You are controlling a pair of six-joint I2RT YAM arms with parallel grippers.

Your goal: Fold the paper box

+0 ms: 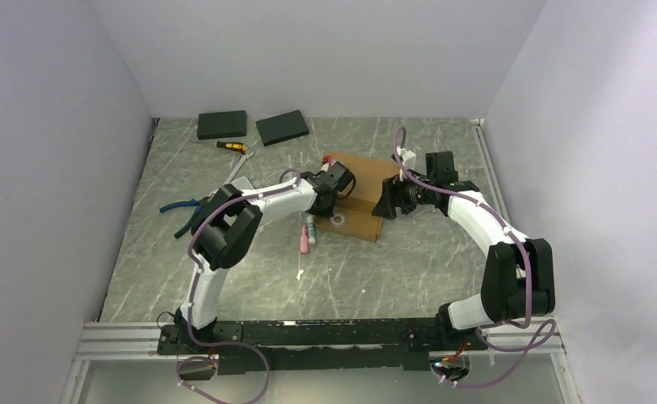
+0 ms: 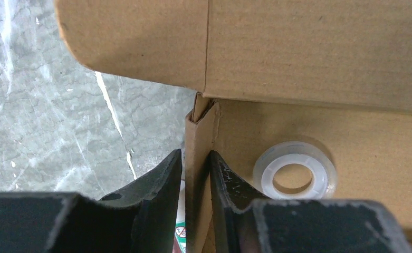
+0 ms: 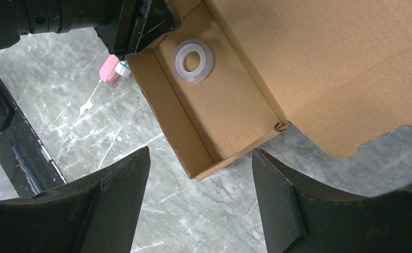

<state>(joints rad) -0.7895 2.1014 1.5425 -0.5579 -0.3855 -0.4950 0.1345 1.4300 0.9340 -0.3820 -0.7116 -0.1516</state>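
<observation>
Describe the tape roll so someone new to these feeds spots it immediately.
Find the brown paper box at mid-table. In its open tray, near the corner where the left gripper straddles the wall, the tape roll lies flat. It is the only translucent white ring, and the only thing seen inside the box.

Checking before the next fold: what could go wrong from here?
1. The left gripper loosely straddles the paper box's side wall at its corner. Pulling away crooked may drag that wall over or shift the box.
2. A clear tape roll lies in the tray, so closing the lid would likely trap it.
3. The pink tube beside that corner could get knocked.
</observation>
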